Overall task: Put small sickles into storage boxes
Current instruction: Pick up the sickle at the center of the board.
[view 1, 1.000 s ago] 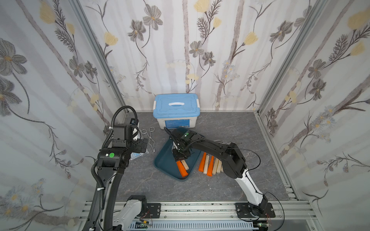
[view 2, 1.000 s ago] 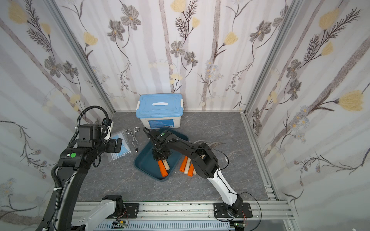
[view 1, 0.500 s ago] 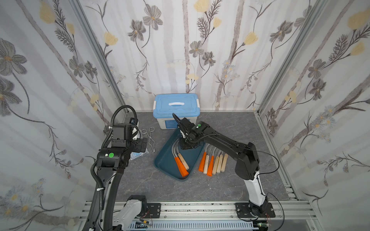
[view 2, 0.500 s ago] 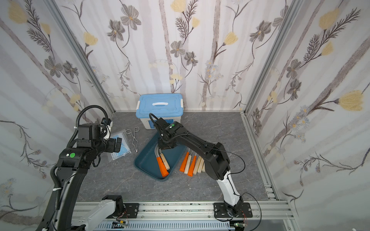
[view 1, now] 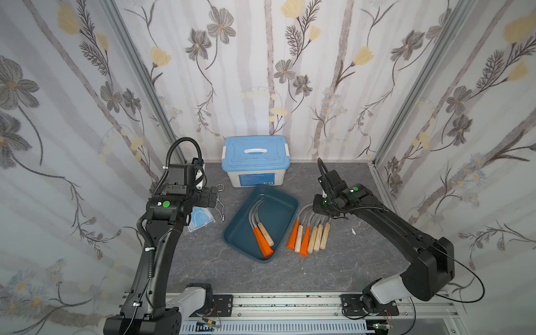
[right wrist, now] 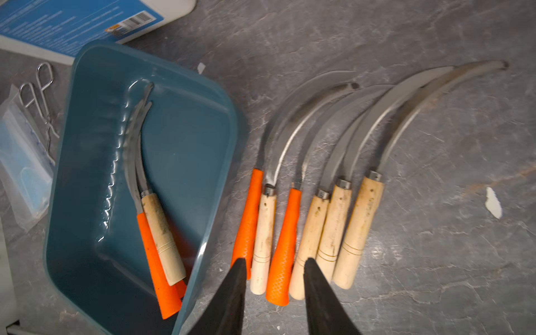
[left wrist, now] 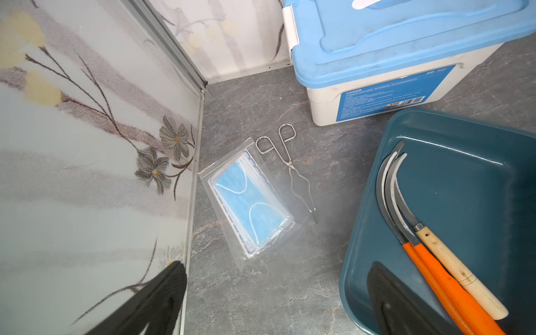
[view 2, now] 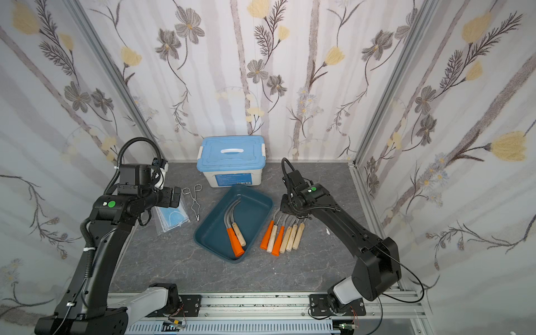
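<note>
The storage box, a dark teal tray [view 1: 278, 211] [right wrist: 188, 162], sits mid-table. Three small sickles [view 1: 259, 232] [left wrist: 435, 255] lie in it: two with orange handles and one with a wooden handle. Several more small sickles [view 1: 310, 236] [right wrist: 313, 220] lie in a row on the table just right of the tray, their handles toward the front. My right gripper [view 1: 319, 207] [right wrist: 275, 261] hovers over this row, open, with nothing between its fingers. My left gripper [view 1: 210, 197] [left wrist: 274, 278] hangs wide open and empty to the left of the tray, above the table.
A white box with a light-blue lid [view 1: 255, 162] stands against the back wall behind the tray. Wire metal tongs [view 1: 220, 203] and a bag of blue masks [view 1: 201, 219] lie at the left, below my left gripper. A small white scrap [view 1: 353, 231] lies right of the row.
My right gripper has lifted out of the tray and swung right to above the row of sickles on the table. The left arm has moved slightly back.
</note>
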Controlling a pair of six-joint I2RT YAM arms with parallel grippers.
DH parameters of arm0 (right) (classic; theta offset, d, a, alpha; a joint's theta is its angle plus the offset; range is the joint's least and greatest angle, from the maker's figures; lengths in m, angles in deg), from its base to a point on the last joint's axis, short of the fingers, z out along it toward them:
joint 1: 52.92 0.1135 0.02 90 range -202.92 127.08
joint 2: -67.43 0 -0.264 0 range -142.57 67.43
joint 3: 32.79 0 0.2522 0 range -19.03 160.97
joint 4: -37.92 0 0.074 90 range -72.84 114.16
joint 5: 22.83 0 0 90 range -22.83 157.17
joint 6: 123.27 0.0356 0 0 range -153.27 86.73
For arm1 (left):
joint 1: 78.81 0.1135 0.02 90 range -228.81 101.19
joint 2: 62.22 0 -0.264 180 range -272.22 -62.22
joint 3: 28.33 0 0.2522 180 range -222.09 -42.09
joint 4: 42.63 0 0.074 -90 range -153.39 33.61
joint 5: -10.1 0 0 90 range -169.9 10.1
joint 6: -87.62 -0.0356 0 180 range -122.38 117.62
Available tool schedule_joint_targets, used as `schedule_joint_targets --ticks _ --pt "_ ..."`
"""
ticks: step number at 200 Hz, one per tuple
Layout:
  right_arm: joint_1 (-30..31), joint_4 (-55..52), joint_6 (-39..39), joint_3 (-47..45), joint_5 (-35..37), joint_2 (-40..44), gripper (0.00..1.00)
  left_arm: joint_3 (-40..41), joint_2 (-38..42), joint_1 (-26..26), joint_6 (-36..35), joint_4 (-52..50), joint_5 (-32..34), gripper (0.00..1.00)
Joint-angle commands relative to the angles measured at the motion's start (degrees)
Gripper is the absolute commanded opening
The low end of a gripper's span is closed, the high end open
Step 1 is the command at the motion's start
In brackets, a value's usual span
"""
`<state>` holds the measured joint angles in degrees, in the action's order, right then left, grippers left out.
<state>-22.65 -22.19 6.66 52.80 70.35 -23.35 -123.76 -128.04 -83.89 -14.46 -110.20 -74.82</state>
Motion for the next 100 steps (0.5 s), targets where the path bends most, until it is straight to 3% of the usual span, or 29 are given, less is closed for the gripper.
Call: schedule_joint_targets --ticks 1,31,55,100 --pt "-0.8 6.2 6.4 -5.4 0.8 5.7 0.38 -1.0 -1.3 -0.5 0.5 1.3 -1.1 1.00" --pt "1.8 17.9 19.8 -18.9 -0.2 16.7 0.38 -0.6 -1.9 -0.8 1.9 2.3 -1.2 1.00" --pt "4.1 23.0 26.2 -25.8 1.8 23.7 0.38 0.4 -1.5 -0.8 1.7 2.3 -1.2 1.00" --pt "6.8 26.0 25.5 -27.8 3.9 29.8 0.47 1.5 -0.3 -0.8 1.2 2.6 0.7 1.00"
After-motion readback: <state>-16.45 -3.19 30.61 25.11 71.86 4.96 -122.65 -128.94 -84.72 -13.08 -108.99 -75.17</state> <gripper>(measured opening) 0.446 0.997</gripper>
